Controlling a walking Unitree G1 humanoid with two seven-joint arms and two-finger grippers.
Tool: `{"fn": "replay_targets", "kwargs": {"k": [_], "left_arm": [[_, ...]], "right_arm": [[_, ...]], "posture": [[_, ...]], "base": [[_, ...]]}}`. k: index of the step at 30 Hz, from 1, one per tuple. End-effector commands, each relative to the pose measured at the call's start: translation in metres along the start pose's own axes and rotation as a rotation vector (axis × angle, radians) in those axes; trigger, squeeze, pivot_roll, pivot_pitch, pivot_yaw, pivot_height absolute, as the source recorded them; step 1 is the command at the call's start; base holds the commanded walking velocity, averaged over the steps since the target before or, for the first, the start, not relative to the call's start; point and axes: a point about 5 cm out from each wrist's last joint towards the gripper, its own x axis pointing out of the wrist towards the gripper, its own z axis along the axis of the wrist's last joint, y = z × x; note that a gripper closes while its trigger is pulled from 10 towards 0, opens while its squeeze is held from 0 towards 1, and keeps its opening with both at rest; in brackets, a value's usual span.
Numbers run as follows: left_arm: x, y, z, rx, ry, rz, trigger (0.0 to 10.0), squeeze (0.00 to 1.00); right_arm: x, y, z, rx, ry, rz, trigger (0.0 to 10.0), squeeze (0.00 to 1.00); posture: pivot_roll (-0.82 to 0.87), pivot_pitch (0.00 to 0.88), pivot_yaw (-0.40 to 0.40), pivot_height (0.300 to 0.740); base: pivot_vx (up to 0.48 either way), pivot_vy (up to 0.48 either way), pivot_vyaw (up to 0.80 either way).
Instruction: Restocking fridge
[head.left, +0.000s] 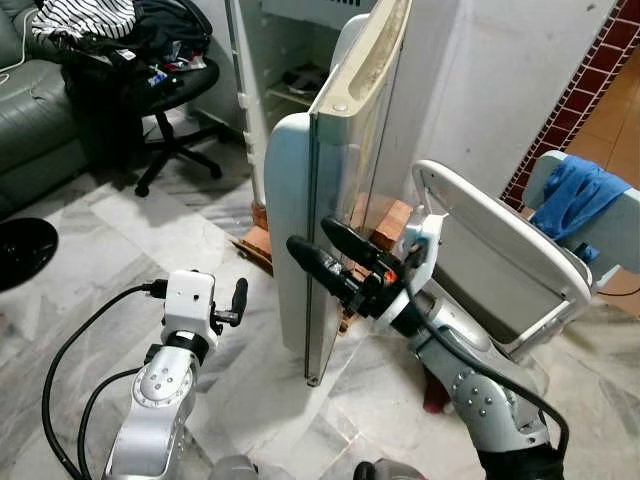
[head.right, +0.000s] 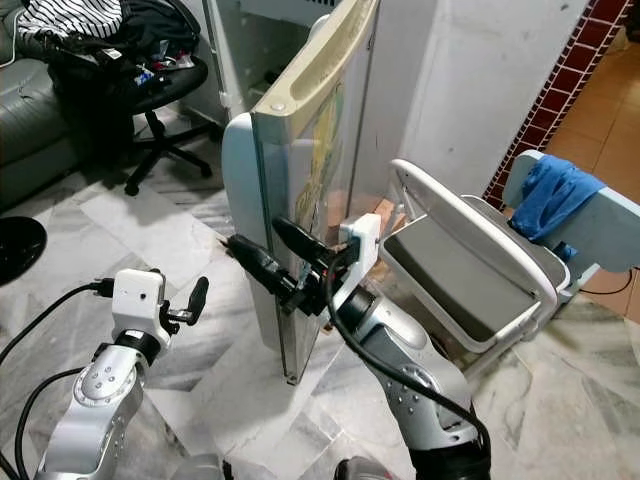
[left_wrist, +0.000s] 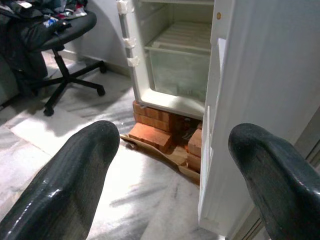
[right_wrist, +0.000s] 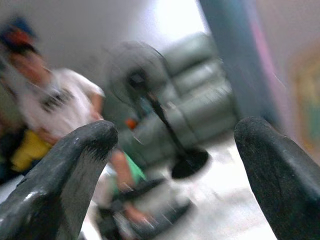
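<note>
Standing open on a stack of bricks (left_wrist: 150, 135), the fridge (left_wrist: 175, 60) shows pale, nearly bare shelves inside, and its door (head.left: 330, 200) swings out edge-on toward the robot. At the door's edge, the right gripper (head.left: 322, 250) has its two black fingers spread apart, both in front of the edge, gripping nothing. Left of the door and lower, the left gripper (head.left: 238, 297) hangs over the marble floor (head.left: 120, 250), its fingers (left_wrist: 65, 190) parted and empty too, pointing at the fridge's foot. Right of the door, a white plastic chair (head.left: 500, 250) stands upright near the wall, with a blue cloth (head.left: 575, 200) draped on another chair behind it. Far left of the fridge stands a black office chair (head.left: 170, 90) heaped with clothes, beside a grey sofa (head.left: 30, 120). The right wrist view, blurred, catches a seated person (right_wrist: 55, 110) and a standing fan (right_wrist: 145, 85).
</note>
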Motion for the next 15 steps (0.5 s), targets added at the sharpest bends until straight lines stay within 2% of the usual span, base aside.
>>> {"fn": "replay_targets", "kwargs": {"k": [1, 2, 3, 6, 7, 8, 9, 12, 15], "left_arm": [[0.005, 0.001, -0.001, -0.001, 0.028, -0.013, 10.0, 0.0], [0.006, 0.001, -0.001, 0.002, 0.033, -0.016, 10.0, 0.0], [0.007, 0.001, 0.0, 0.015, 0.024, -0.042, 10.0, 0.0], [0.013, 0.006, 0.0, 0.059, 0.036, -0.069, 10.0, 0.0], [0.013, 0.006, 0.0, 0.059, 0.036, -0.069, 10.0, 0.0], [0.013, 0.007, 0.0, 0.06, 0.037, -0.065, 10.0, 0.0], [0.013, 0.008, -0.002, 0.072, 0.045, -0.061, 10.0, 0.0], [0.013, 0.009, -0.003, 0.079, 0.051, -0.05, 10.0, 0.0], [0.011, 0.007, -0.006, 0.082, 0.063, -0.04, 10.0, 0.0]], "right_arm": [[-0.008, -0.017, -0.008, -0.061, 0.045, -0.119, 10.0, 0.0], [-0.01, -0.021, -0.009, -0.078, 0.051, -0.147, 10.0, 0.0], [-0.015, -0.033, -0.011, -0.119, 0.061, -0.231, 10.0, 0.0], [-0.033, -0.061, -0.012, -0.169, 0.06, -0.483, 10.0, 0.0], [-0.033, -0.061, -0.012, -0.169, 0.06, -0.483, 10.0, 0.0], [-0.036, -0.066, -0.011, -0.186, 0.059, -0.538, 10.0, 0.0], [-0.042, -0.081, -0.01, -0.194, 0.076, -0.7, 10.0, 0.0], [-0.038, -0.088, -0.006, -0.219, 0.084, -0.766, 10.0, 0.0], [-0.023, -0.089, 0.003, -0.215, 0.042, -0.762, 10.0, 0.0]], "posture": [[0.06, 0.049, 0.01, 0.74], [0.06, 0.049, 0.01, 0.74], [0.05, 0.049, 0.008, 0.74], [0.05, 0.048, 0.011, 0.74], [0.05, 0.048, 0.011, 0.74], [0.05, 0.048, 0.011, 0.74], [0.04, 0.048, 0.013, 0.74], [0.04, 0.049, 0.012, 0.74], [0.05, 0.05, 0.009, 0.74]], "base": [[0.0, 0.0, 0.0], [0.0, 0.0, 0.0], [0.0, 0.0, 0.0], [0.0, 0.0, 0.0], [0.0, 0.0, 0.0], [0.0, 0.0, 0.0], [0.0, 0.0, 0.0], [0.0, 0.0, 0.0], [0.0, 0.0, 0.0]]}}
